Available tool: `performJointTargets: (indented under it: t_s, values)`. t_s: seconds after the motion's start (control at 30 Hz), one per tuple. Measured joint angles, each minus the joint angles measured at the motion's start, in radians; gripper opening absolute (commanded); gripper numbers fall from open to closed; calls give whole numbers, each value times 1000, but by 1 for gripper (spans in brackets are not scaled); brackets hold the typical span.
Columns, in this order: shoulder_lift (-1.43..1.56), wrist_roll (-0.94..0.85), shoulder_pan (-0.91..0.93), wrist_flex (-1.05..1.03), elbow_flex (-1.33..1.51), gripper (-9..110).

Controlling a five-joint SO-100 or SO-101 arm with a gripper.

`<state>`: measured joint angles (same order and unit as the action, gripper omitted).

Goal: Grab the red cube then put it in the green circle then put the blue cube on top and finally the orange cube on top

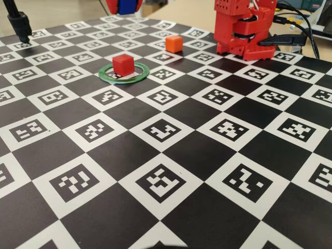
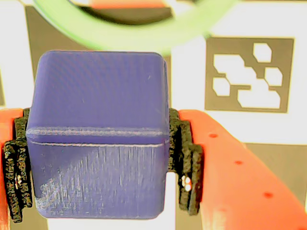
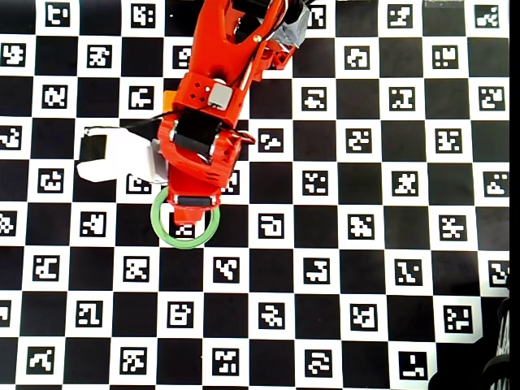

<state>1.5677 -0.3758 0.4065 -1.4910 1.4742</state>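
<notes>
Fixed view, left to right: green circle (image 1: 124, 74) flat on the checkered worktop (image 1: 171, 171), red cube (image 1: 123, 64) sitting inside it. First step looks done. Orange cube (image 1: 174, 43) to the right and farther back, on the worktop, well apart from the ring, untouched. Arm base (image 1: 244, 28) at the far right. At the top edge, above the ring, the blue cube (image 1: 125, 5) is partly in view between red pincer parts.

Wrist view: pincer (image 2: 100, 163) clamped on the blue cube (image 2: 98, 139), black pads pressed to its left and right faces. Cube fills about a third of the picture. Arc of the green circle (image 2: 139, 36) above it, with a sliver of red inside, likely the red cube's top.

Overhead view: arm reaches down over the green circle (image 3: 159, 230); pincer (image 3: 192, 210) sits over the ring's middle, hiding the cubes.

Judgement: second step in hand, blue cube carried high above the red one, not yet set down. Left: lower and release, then fetch the orange cube and stack it.
</notes>
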Motion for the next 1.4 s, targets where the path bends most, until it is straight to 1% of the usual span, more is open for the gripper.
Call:
performJointTargets:
  t_s: [0.23,0.57,1.4]
  values:
    - [-14,0,11,66,28,8]
    - [-14,15,11,80,78,8]
    - [-84,52,9,247,201,8]
